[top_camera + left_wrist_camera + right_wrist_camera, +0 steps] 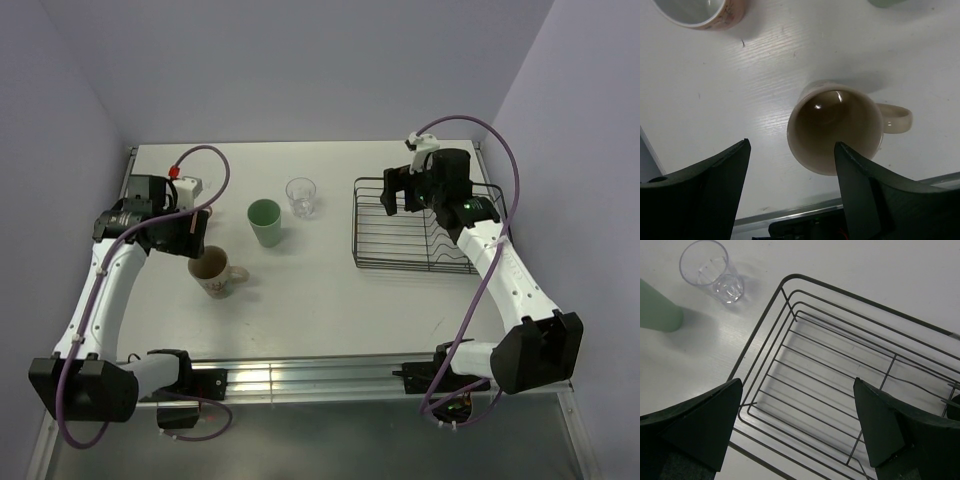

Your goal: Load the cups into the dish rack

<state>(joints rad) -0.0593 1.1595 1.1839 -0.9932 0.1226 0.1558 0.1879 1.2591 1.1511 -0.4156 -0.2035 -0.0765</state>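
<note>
A cream patterned mug [216, 271] [832, 131] stands upright on the white table, handle to one side. My left gripper [192, 240] [792, 145] hovers over it, open, one finger above the mug's rim and the other over bare table. The rim of a pinkish mug [700, 12] shows only in the left wrist view. A green tumbler [265, 222] [657, 310] and a clear glass [300, 197] [712, 270] stand mid-table. The black wire dish rack [372, 262] [785, 295] lies at the right. My right gripper [400, 192] [797, 382] hangs open over its left end, holding nothing.
Wavy plate dividers [450, 245] fill the rack's right half, partly under the right arm. A small white block with a red cap [186, 184] sits on my left gripper. A metal rail [300, 378] runs along the near edge.
</note>
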